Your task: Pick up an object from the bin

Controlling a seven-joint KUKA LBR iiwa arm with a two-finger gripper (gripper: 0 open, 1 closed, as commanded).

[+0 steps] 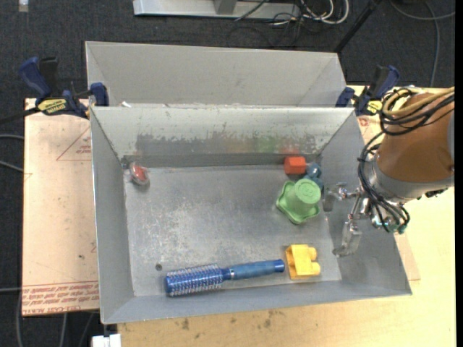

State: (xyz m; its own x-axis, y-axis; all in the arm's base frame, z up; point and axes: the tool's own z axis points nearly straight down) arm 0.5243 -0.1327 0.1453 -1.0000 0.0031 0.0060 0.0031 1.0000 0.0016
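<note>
Nothing is lifted yet: the pincer (347,226), apart or together I cannot tell, hangs by the right wall of the bin (217,125), near the green cup-shaped piece (299,199) and the yellow block (302,261) on its floor, so grasp and lift remain.

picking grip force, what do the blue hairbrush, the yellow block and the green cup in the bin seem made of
Blue hairbrush: likely hard plastic, glossy; the handle shows a highlight. Yellow notched block: probably moulded plastic, smooth and evenly coloured, though painted wood is possible. Green cup-like piece: seemingly plastic, slightly shiny on its round end.
</note>
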